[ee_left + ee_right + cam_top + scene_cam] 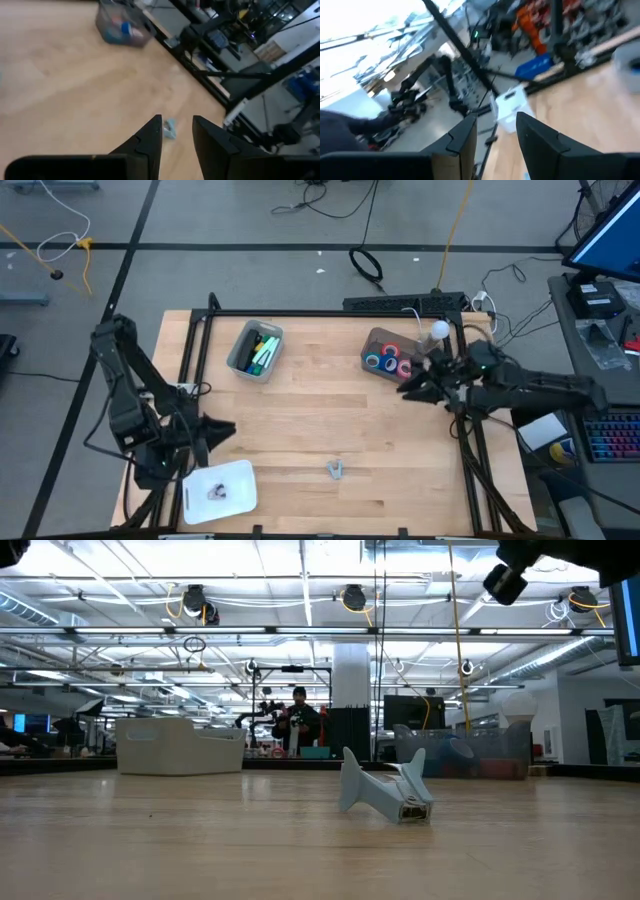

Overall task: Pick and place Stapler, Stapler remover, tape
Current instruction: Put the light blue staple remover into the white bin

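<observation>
A small grey stapler remover [336, 470] lies alone on the wooden table near its front edge and shows close up in the low view [385, 792]. Red and blue tape rolls [389, 363] sit in a clear bin [377, 340] at the far right. Another clear bin [243, 346] at the far left holds green, blue and yellow things [262, 352]; I cannot make out a stapler among them. My left gripper [230, 429] hangs open above the table's left side, pointing toward the remover [170, 129]. My right gripper [403, 391] stands open just in front of the tape bin, raised.
A white tray [240, 476] at the near left corner holds a small grey item [216, 492]. A black frame [330, 313] runs along the table's edges. In the right wrist view a white box [510, 107] shows beyond the open fingers [462, 134].
</observation>
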